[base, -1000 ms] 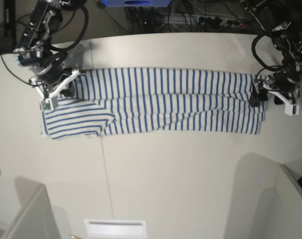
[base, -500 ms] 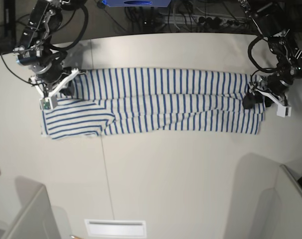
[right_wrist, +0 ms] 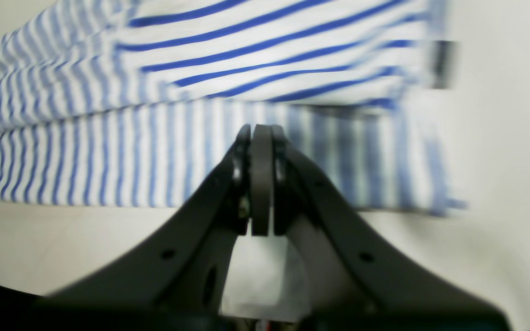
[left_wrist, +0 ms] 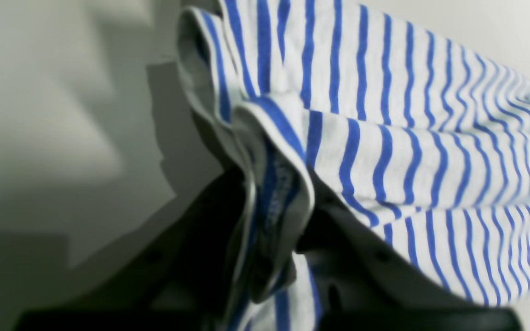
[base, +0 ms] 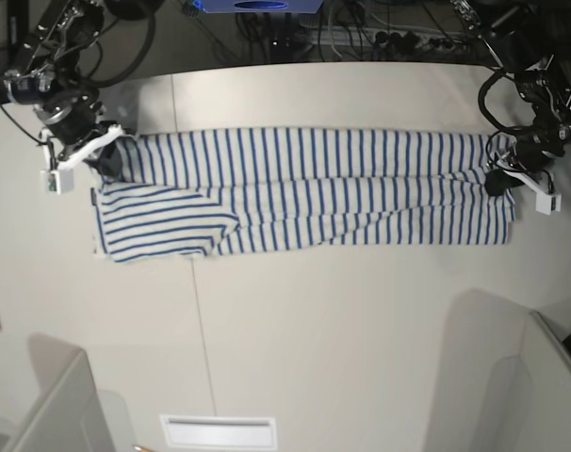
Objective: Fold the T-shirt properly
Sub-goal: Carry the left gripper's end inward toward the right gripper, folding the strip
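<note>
The T-shirt (base: 314, 184), white with thin blue stripes, lies as a long folded band across the table, a sleeve showing at its left end. My left gripper (base: 497, 182) is at the band's right end. In the left wrist view it (left_wrist: 272, 202) is shut on a bunched hem of the T-shirt (left_wrist: 407, 161). My right gripper (base: 105, 158) sits at the band's upper left corner. The right wrist view shows it (right_wrist: 256, 133) shut with no cloth visible between the fingers, the T-shirt (right_wrist: 154, 151) lying flat just beyond them.
The off-white table (base: 342, 320) has a thin seam (base: 199, 320) running toward the front. A white slotted plate (base: 218, 431) sits at the front edge. Grey panels stand at the front left (base: 55, 405) and front right (base: 540, 377). Cables lie behind the table.
My left gripper has gone from open to shut on the shirt's right end. The whole band has slid a little to the right. My right gripper has moved up and to the left.
</note>
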Robot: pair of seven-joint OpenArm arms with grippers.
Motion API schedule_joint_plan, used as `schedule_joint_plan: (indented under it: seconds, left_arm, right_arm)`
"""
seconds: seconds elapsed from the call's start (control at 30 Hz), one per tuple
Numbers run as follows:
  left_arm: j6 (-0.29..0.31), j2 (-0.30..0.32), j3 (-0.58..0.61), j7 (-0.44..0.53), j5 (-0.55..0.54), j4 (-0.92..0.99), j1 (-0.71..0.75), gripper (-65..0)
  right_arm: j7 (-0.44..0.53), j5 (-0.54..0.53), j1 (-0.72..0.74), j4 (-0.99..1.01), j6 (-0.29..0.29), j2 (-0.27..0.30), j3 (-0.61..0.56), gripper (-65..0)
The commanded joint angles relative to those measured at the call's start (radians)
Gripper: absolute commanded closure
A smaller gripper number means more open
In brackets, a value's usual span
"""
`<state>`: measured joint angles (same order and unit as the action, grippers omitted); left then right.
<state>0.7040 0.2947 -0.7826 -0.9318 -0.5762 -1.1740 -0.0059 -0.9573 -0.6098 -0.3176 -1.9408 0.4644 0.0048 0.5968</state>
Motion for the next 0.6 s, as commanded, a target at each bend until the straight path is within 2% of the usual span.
schedule_joint_plan:
  seconds: [0.0,0.2,0.37,0.47,0.57]
  left_arm:
    - [-0.006,0.025,-0.011,-0.002,0.002,-0.019,-0.015,0.0]
    - [-0.006,0.044,-0.021,-0.003,0.002,-0.129,0.001,0.0]
    - [-0.006,0.042,-0.01,-0.003,0.003,-0.301,0.071,0.0]
    - [-0.062,0.039,0.002,-0.003,0.003,-0.378,0.114,0.0]
    - [-0.099,0.041,0.071,-0.003,0.003,-0.456,0.157,0.0]
  right_arm:
    - [0.019,-0.038,-0.002,-0.015,0.007,0.004,0.012,0.0]
    - [-0.044,-0.117,-0.008,-0.015,0.009,0.005,0.055,0.0]
    - [-0.053,-0.123,-0.008,-0.015,0.009,0.005,0.051,0.0]
    - [-0.053,-0.123,-0.01,-0.015,0.009,0.005,0.053,0.0]
    - [-0.053,-0.123,-0.012,-0.015,0.009,0.005,0.051,0.0]
